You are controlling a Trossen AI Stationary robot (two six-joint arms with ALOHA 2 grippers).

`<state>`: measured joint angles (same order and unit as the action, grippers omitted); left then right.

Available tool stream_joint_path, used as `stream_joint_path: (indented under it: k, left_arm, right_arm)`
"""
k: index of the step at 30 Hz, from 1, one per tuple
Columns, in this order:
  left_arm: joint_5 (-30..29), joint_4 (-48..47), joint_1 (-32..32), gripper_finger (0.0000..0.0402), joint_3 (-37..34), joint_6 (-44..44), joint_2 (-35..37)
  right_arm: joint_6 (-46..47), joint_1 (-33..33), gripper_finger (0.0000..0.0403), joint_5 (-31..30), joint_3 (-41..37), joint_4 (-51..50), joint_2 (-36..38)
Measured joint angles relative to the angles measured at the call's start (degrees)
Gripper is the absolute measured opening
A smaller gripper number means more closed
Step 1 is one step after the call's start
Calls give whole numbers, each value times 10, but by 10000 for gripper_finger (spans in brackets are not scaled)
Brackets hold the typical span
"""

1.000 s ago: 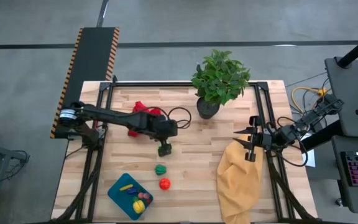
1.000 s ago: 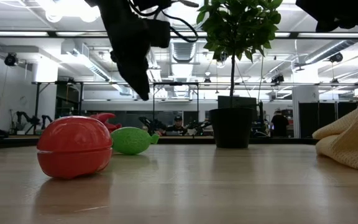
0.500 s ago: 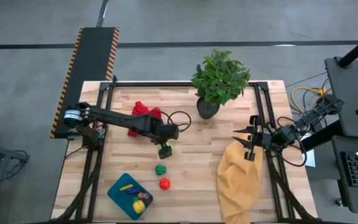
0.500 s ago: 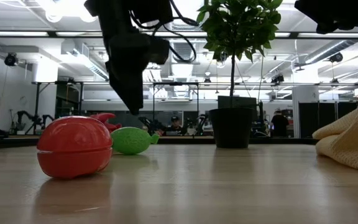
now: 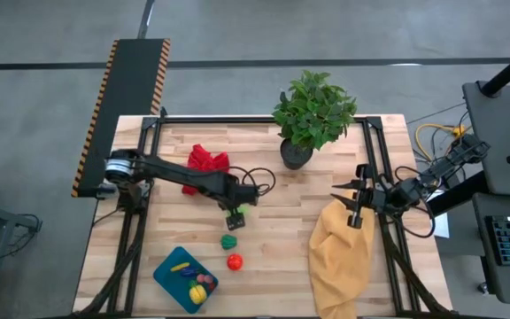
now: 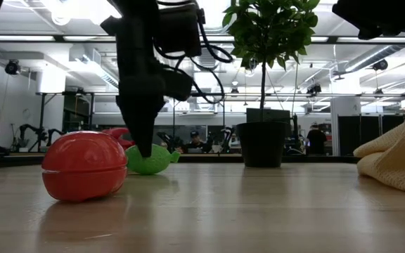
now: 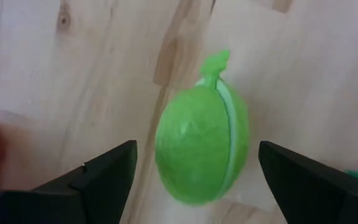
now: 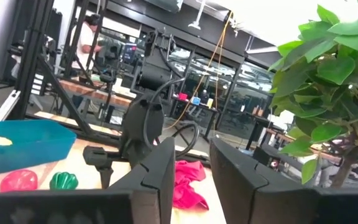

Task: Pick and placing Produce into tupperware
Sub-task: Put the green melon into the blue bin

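The left end effector (image 5: 235,221) has been lowered, fingers spread wide, around the green produce (image 7: 202,147); grasping is judged imminent.

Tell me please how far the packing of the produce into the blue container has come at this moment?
Partly done. The tupperware already holds several pieces, yellow ones among them. In hand: the left gripper hangs open just above the green piece, not yet grasping it. Left: that green piece, the green pepper and the red piece beside it on the table. The right gripper waits open at the table's right edge, over the yellow cloth.
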<state>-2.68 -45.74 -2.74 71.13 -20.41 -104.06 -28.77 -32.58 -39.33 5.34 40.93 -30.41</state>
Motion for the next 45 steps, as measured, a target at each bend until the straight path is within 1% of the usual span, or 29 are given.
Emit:
stream_joint_path:
  k: [9,18,22,30,33,37,40,45]
  left_arm:
    - [-6,0,0,322,-2,3,-42]
    - [-7,-2,0,316,1,20,-43]
    - [-8,-2,0,288,2,30,-34]
    - [-8,-1,0,210,2,32,-32]
    - [-8,-2,0,193,2,38,-31]
    - [-7,-21,0,196,8,58,-30]
    - [-8,-47,0,203,23,58,-27]
    - [-8,-96,0,205,45,59,-10]
  right_arm:
    - [0,0,81,-4,0,-3,0]
    - [0,0,83,-4,0,-4,0]
    - [0,0,84,-4,0,-4,0]
    - [2,0,73,-14,0,-4,0]
    - [2,0,73,-14,0,-4,0]
    - [2,0,78,-14,0,-4,0]
    - [2,0,81,-14,0,-4,0]
    - [2,0,79,-13,0,-4,0]
